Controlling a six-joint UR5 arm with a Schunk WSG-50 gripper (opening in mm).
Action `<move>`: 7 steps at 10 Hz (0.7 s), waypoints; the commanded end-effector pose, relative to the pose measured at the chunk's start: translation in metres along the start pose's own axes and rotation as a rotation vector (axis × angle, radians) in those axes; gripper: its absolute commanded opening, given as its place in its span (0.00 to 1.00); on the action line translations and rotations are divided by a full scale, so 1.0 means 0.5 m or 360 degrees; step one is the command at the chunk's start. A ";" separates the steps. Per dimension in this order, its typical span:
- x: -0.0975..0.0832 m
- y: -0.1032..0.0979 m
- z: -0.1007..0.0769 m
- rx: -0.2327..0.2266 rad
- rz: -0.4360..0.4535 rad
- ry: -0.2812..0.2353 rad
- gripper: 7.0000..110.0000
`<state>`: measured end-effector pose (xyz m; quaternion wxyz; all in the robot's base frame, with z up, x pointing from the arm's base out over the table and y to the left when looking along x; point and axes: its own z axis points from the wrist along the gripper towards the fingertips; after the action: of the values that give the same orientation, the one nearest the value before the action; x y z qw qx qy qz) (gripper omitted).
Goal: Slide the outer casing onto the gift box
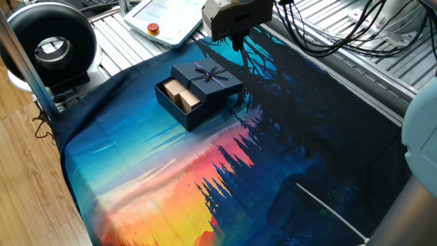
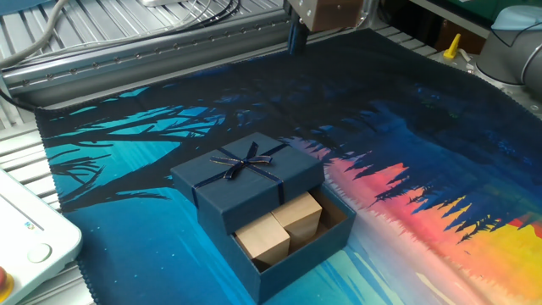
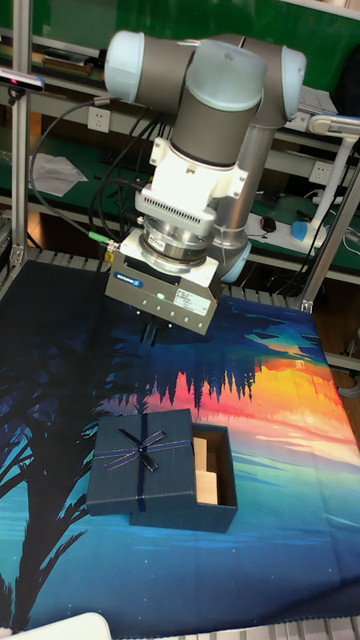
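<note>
The outer casing [image 1: 208, 78] [image 2: 246, 174] [image 3: 140, 460], navy with a thin ribbon bow, sits partway over the gift box [image 1: 183, 113] [image 2: 298, 254] [image 3: 226, 498]. The box's open end sticks out and shows two tan kraft blocks [image 1: 181, 94] [image 2: 279, 227] [image 3: 207, 470]. My gripper [image 1: 236, 45] [image 2: 295, 41] [image 3: 150, 332] hangs above the cloth behind the casing, apart from it. Its dark fingers look closed together with nothing between them.
A printed sunset cloth [image 1: 171, 178] covers the table. A white teach pendant [image 1: 164, 17] and a black round device [image 1: 51, 44] sit beyond its far edge. Cables [image 1: 341, 27] run over the aluminium frame. A small yellow object [image 2: 453, 47] stands near the robot base.
</note>
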<state>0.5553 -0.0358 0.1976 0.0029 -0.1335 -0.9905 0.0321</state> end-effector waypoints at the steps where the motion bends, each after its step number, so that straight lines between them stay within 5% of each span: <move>1: 0.012 0.010 -0.003 -0.0048 -0.0027 0.0042 0.00; 3: 0.033 0.009 -0.004 -0.0044 0.0023 0.0110 0.00; 5: 0.005 0.004 -0.003 -0.0026 0.0024 0.0019 0.00; 7: 0.007 0.021 -0.003 -0.0082 0.0041 0.0027 0.00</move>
<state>0.5516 -0.0310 0.1976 0.0119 -0.1406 -0.9898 0.0204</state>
